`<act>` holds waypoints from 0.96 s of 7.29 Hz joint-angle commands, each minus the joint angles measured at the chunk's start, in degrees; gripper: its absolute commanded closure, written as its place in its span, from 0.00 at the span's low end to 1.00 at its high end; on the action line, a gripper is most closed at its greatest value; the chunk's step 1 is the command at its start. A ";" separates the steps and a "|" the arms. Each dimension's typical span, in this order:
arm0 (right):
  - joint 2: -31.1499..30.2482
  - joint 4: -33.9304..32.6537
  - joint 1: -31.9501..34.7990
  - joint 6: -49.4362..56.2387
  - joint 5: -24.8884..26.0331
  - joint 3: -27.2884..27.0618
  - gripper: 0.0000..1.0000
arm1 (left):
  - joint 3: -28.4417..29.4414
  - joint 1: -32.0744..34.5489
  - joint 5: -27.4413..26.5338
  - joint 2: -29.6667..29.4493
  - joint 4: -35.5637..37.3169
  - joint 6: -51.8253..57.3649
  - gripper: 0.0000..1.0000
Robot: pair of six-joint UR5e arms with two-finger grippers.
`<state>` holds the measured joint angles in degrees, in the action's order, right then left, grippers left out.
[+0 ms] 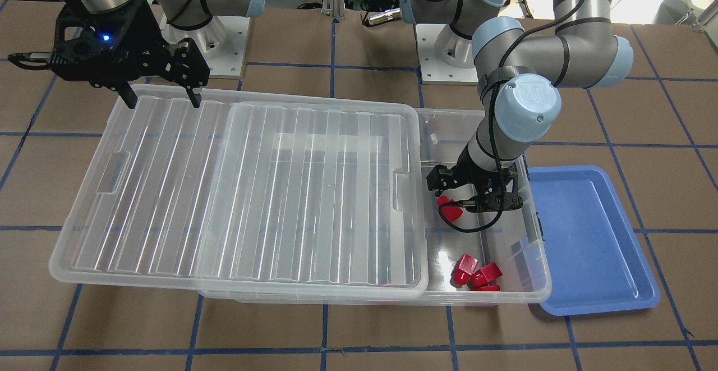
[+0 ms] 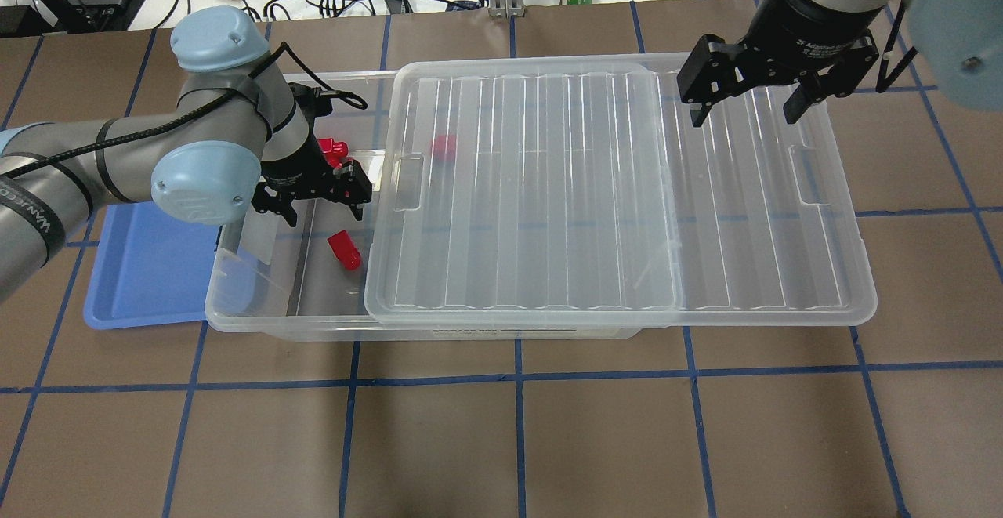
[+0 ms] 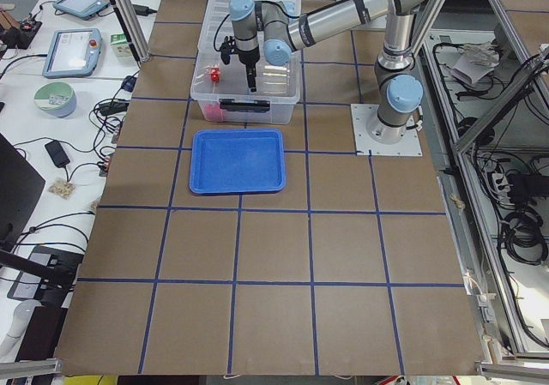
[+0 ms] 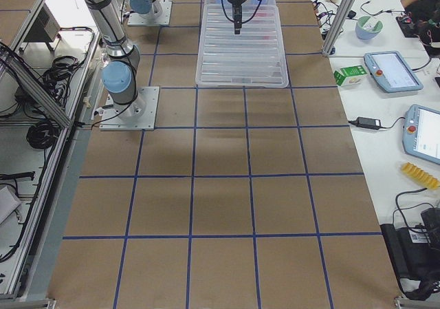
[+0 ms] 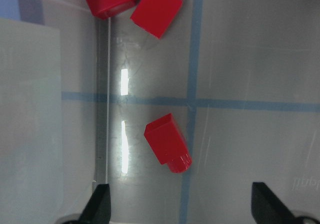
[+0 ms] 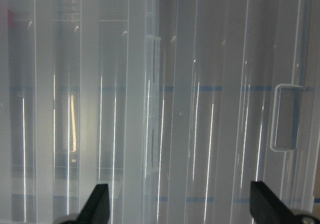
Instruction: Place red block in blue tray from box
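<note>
— Inside the box (image 2: 282, 324), at the end its lid leaves uncovered, what lies there?

— One red block (image 5: 167, 144), alone on the box floor and lying on its side. In the wrist view its stub end is the end nearer the fingertips. The left gripper (image 2: 323, 214) hangs over it within the box walls, fingers spread wide and neither touching it.

— Any others in the box?

— A cluster of red blocks (image 1: 475, 273) huddles in the corner of that same uncovered end, on the side away from the robot, close against the box wall. A covered block (image 2: 444, 146) shows dimly red through the lid, further along the box.

— And the lid (image 1: 252, 191)?

— Ribbed and clear, it lies flat over most of the box and overhangs the box's other end. The right gripper (image 1: 162, 101) hovers above that overhanging part, fingers apart, gripping nothing.

— Where is the blue tray (image 1: 589, 236)?

— On the table just beside the box's uncovered end, its long side along the box's short wall. Whether the two touch I cannot tell.
</note>
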<state>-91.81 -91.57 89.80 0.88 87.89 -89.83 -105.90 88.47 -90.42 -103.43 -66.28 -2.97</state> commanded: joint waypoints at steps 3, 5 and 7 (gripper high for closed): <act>0.05 0.08 0.03 0.26 -0.09 0.00 0.00 | -4.82 -0.31 0.59 -2.47 7.19 -0.38 0.00; -0.03 0.08 0.03 0.35 0.00 0.00 0.00 | -5.63 -0.49 0.68 -3.61 9.24 -1.07 0.00; 0.05 0.08 0.03 0.44 0.00 -0.08 0.00 | -5.72 -1.19 0.68 -4.66 9.76 -6.66 0.00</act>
<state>-91.78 -91.49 89.80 1.24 87.88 -89.84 -111.47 87.71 -89.74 -107.32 -56.97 -6.04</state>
